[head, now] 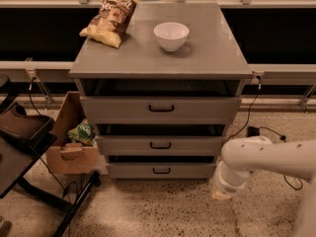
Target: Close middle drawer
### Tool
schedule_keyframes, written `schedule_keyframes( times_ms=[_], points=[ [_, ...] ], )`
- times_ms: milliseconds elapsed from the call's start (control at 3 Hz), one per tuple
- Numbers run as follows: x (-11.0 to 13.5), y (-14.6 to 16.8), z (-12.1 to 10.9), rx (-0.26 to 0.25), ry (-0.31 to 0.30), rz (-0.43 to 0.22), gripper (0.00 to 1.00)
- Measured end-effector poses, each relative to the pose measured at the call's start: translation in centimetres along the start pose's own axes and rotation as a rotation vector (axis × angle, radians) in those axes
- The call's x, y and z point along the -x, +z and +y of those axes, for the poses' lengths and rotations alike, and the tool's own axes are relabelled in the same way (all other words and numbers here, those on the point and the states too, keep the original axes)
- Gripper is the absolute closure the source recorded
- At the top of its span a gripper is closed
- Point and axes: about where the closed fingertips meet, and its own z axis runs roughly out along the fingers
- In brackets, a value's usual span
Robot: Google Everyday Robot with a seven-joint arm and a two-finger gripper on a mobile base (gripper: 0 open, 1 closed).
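Note:
The grey cabinet has three drawers, each pulled out a little with a dark gap above it. The middle drawer (160, 145) has a medium-height front and a small black bar handle. My gripper (221, 193) is at the end of the white arm (266, 159), over the floor. It is to the right of and in front of the cabinet's lower right corner, clear of the drawer fronts.
The top drawer (161, 108) and the bottom drawer (161, 170) flank the middle one. A chip bag (111, 16) and a white bowl (171, 35) lie on the cabinet top. A cardboard box (74, 142) stands at the left, beside a black chair (22, 132).

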Motion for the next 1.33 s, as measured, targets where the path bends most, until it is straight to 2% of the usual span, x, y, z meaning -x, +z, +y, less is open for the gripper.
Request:
schedule_keyframes(
  times_ms=[333, 667, 1000, 1333],
  points=[
    [-5.5, -5.1, 4.4, -0.005, 0.075, 0.176, 1.00],
    [-9.6, -9.4, 7.1, -0.086, 0.112, 0.301, 1.00],
    [-10.0, -12.6, 6.4, -0.186, 0.187, 0.297, 0.83],
    [-10.0, -12.5, 6.4, -0.186, 0.188, 0.296, 0.61]
  ],
)
